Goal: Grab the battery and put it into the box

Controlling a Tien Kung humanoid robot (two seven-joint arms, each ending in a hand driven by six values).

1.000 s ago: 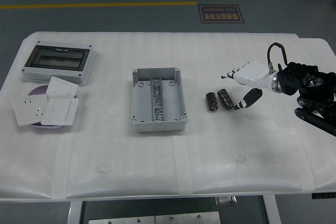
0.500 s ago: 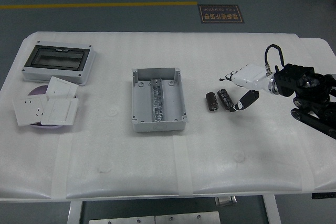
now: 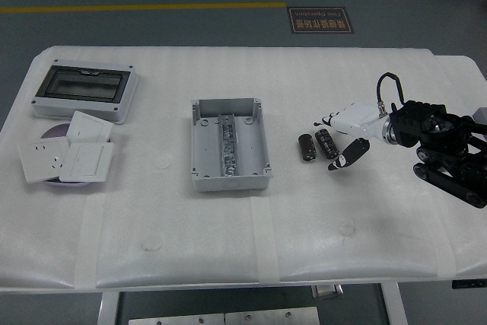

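on the right side of the table (image 3: 228,264) the right hand (image 3: 346,131) has moved left and dropped lower over the last second, and now sits just beside the right battery (image 3: 326,142). its white palm has tilted flatter than a moment ago. the fingers (image 3: 329,121) are spread on the far side of that battery and the dark thumb (image 3: 344,154) pokes in on its near right side, so the hand brackets it but is not pinching it yet; whether a fingertip already touches is too small to tell. both batteries lie where they were, side by side, the left battery (image 3: 306,147) just beside the other, neither lifted. the grey box (image 3: 229,143) sits open at the table centre, well apart to the left, nothing new in it. my read: this is the end of the reach, the grasp comes next, and the carry to the box is all still to do. risk: closing may nudge the left battery since the two are so close. off to the far left a cover with a dark window (image 3: 84,91) and white wall switches (image 3: 67,155) sit untouched. left arm not visible.
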